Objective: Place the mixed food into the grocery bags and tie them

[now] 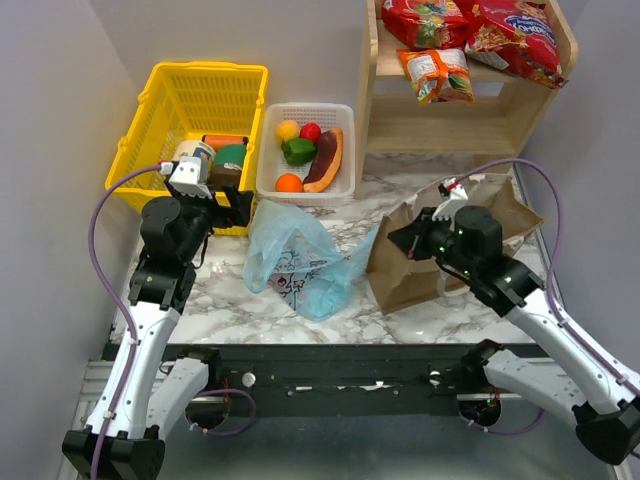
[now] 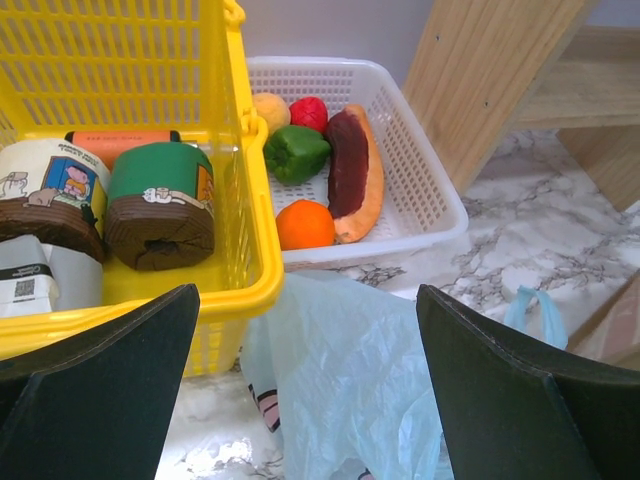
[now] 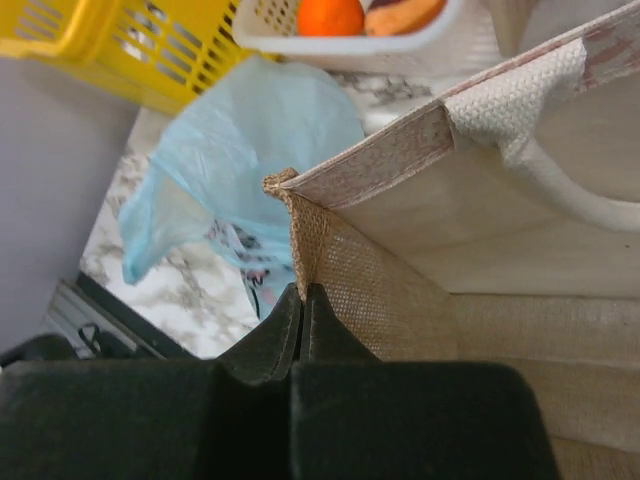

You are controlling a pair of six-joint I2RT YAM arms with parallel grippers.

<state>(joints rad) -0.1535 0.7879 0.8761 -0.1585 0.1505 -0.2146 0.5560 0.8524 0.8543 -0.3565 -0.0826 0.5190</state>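
Observation:
The light-blue grocery bag (image 1: 295, 262) lies crumpled mid-table, its top below my left gripper's (image 2: 310, 400) wide-open fingers. That gripper (image 1: 238, 208) hovers by the yellow basket's corner, holding nothing. The tan grocery bag (image 1: 400, 280) stands to the right. My right gripper (image 3: 303, 300) is shut on the tan bag's (image 3: 420, 290) woven corner edge, seen from above at its left side (image 1: 398, 240). Mixed food: red snack packets (image 1: 515, 35) on the shelf, and yellow (image 2: 270, 108), red (image 2: 309, 112), green (image 2: 297, 152) and orange (image 2: 305, 224) pieces in the white tray.
The yellow mesh basket (image 1: 200, 95) at back left holds wrapped paper rolls and other packaged goods. The white slotted tray (image 1: 345, 125) also carries a long purple-and-orange wedge (image 2: 352, 170). A wooden shelf (image 1: 450, 120) stands at back right. Grey walls close both sides.

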